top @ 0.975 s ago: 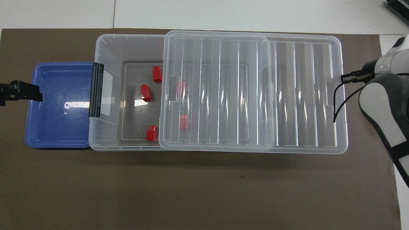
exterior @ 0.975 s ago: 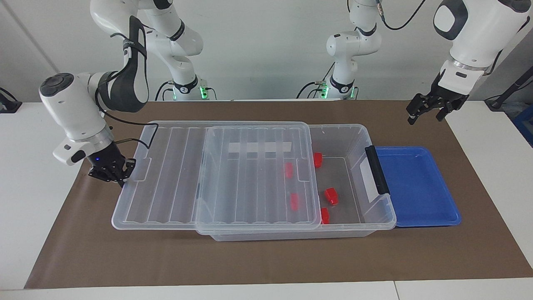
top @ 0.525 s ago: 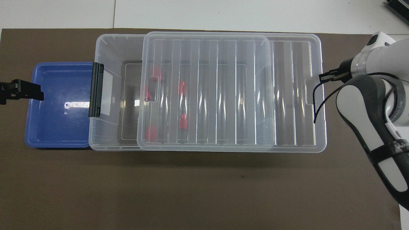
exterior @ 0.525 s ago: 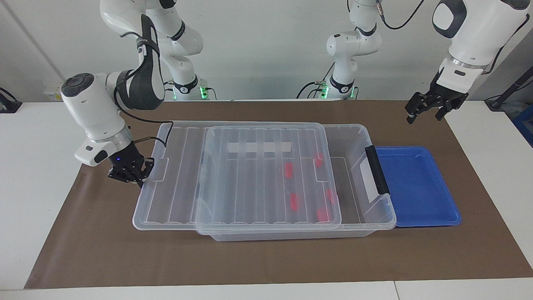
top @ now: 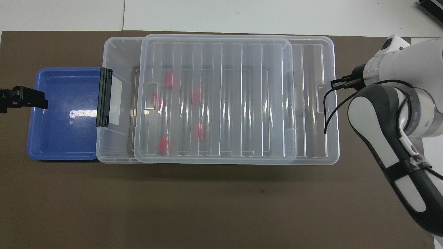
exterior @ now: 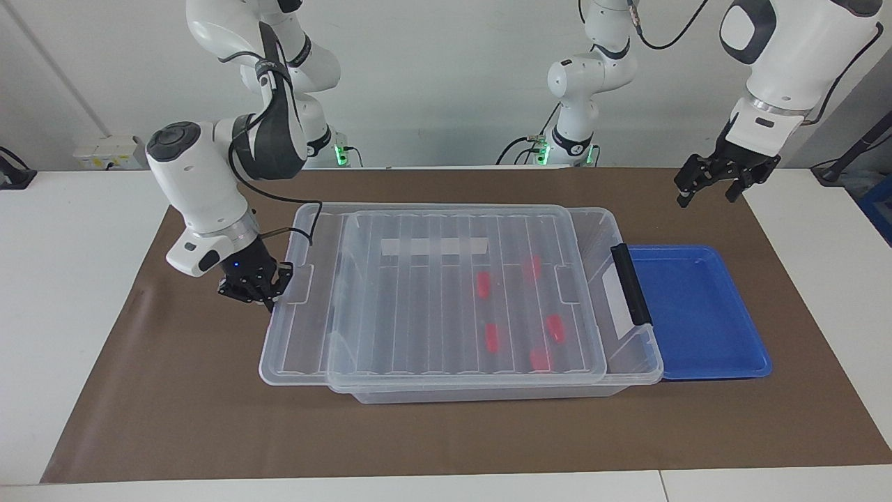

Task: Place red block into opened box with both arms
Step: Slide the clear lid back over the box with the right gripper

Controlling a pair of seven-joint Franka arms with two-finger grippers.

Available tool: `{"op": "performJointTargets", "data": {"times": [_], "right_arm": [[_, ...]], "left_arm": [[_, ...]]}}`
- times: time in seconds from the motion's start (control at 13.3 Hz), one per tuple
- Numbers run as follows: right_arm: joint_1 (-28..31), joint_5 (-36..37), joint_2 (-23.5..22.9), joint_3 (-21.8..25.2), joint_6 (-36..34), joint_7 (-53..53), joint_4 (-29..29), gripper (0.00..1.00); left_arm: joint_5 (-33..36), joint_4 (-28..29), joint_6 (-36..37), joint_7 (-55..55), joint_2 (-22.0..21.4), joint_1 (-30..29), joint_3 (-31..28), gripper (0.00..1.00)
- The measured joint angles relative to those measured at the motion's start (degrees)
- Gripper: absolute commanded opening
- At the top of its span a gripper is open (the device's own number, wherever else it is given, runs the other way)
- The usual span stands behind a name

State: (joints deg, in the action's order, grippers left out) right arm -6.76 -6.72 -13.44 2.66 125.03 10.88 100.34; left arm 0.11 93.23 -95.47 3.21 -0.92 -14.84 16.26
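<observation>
The opened box (exterior: 598, 217) (top: 117, 46) is a clear bin in the middle of the mat, its black handle (exterior: 630, 282) (top: 105, 97) toward the left arm's end. Its ribbed lid (exterior: 432, 307) (top: 221, 100) lies over most of it. Several red blocks (exterior: 482, 284) (top: 200, 131) lie inside and show dimly through the lid. My right gripper (exterior: 256, 291) (top: 336, 84) is shut and low, its tip against the lid's end edge. My left gripper (exterior: 707, 192) (top: 20, 98) hangs open and holds nothing, above the mat by the blue tray.
A blue tray (exterior: 697, 314) (top: 62, 117) lies against the box's handle end with nothing in it. A brown mat (exterior: 446, 432) covers the table. The lid overhangs the box toward the right arm's end. A black cable loops off the right wrist beside the lid.
My right gripper has moved toward the left arm's end with the lid ahead of it. The lid now covers all the red blocks. The left gripper has hardly moved.
</observation>
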Motion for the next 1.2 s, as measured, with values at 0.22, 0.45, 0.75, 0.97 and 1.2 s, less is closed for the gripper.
{"op": "performJointTargets", "data": {"times": [0.22, 0.45, 0.75, 0.97, 1.2], "right_arm": [[-1.5, 0.0, 0.0, 0.0, 0.0, -2.5, 0.0, 0.00], [-3.4, -1.1, 0.0, 0.0, 0.0, -5.0, 0.0, 0.00], [-5.3, -5.6, 0.0, 0.0, 0.0, -6.4, 0.1, 0.00], [-5.5, -6.7, 0.0, 0.0, 0.0, -6.4, 0.1, 0.00], [-5.5, -6.3, 0.0, 0.1, -0.1, -5.8, 0.0, 0.00]], "left_arm": [[0.0, 0.0, 0.0, 0.0, 0.0, 0.0, 0.4, 1.00], [0.0, 0.0, 0.1, 0.0, 0.0, 3.7, -2.5, 1.00], [0.0, 0.0, 0.2, 0.0, 0.0, 8.1, -6.9, 1.00], [0.0, 0.0, 0.2, 0.0, 0.0, 12.5, -11.5, 1.00], [0.0, 0.0, 0.2, 0.0, 0.0, 15.3, -14.5, 1.00]]}}
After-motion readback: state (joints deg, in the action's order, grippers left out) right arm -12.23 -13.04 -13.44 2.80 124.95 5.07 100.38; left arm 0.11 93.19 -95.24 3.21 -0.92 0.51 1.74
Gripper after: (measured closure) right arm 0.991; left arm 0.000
